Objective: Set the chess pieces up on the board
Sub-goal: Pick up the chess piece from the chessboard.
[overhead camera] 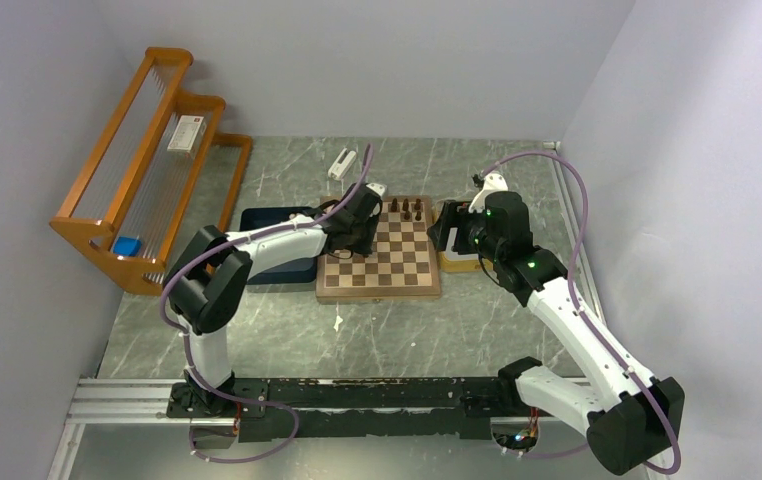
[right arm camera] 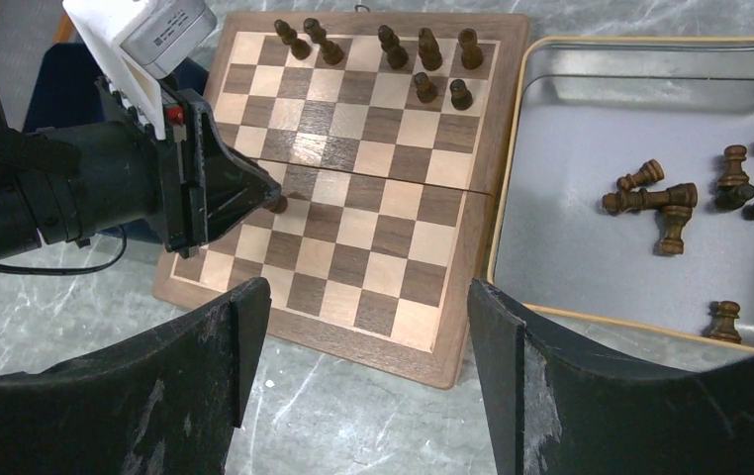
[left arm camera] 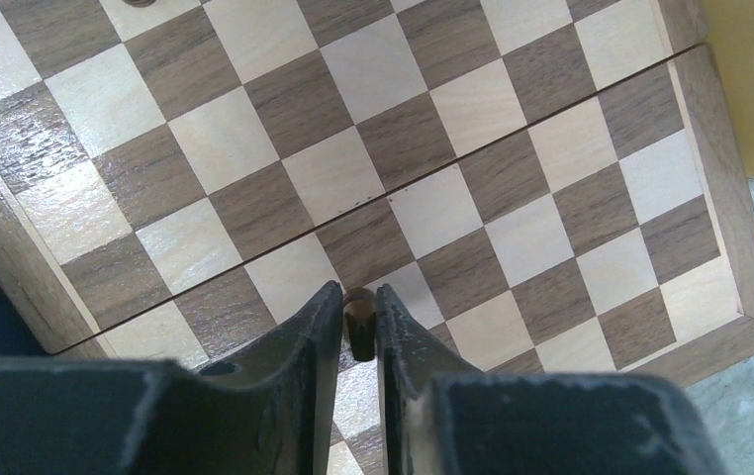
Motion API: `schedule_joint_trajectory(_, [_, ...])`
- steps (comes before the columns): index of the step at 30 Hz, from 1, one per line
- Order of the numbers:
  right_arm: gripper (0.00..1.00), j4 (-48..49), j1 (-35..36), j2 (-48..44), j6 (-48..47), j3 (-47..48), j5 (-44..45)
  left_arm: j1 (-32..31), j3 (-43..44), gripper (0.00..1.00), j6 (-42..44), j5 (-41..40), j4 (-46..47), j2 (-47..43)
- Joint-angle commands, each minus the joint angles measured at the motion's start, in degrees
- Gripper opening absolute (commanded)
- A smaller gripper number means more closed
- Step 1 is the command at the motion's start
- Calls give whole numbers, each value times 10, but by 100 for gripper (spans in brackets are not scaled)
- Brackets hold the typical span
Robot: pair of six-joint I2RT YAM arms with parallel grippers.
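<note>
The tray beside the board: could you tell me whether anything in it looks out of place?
Yes: several dark chess pieces lie toppled and scattered in the yellow-rimmed tray, pointing every way, not standing.

Looking down on a wooden chessboard [right arm camera: 353, 228], centre of frame, on a grey marbled table [right arm camera: 373, 426]. Seven dark pieces [right arm camera: 393, 45] standing upright in the two rows along its upper edge. Just beside it on the right, a yellow-rimmed metal tray [right arm camera: 591, 148] holding more dark pieces [right arm camera: 650, 198], several lying on their sides. Reaching in from the left, the black left gripper [right arm camera: 272, 201], fingers narrowed to a point around one dark pawn [right arm camera: 279, 206] at the board's left side. Across the bottom, the right gripper [right arm camera: 368, 297], black fingers [right arm camera: 205, 386] spread wide apart.
</note>
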Motion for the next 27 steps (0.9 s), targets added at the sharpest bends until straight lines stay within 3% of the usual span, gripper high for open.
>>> schedule_joint_trajectory(1, [77, 6, 1, -12, -7, -8, 6, -5, 21, 21, 9, -10, -4, -2])
schedule_joint_trajectory(6, [77, 11, 1, -5, -5, -13, 0, -6, 37, 13, 16, -16, -27, -11])
schedule_joint_trajectory(16, [77, 11, 1, -6, -9, -18, -1, 9, 106, 12, 46, -79, -75, -4])
schedule_joint_trajectory(27, [77, -5, 0, -5, -13, -10, 6, 109, 172, 12, 50, -50, -65, 32])
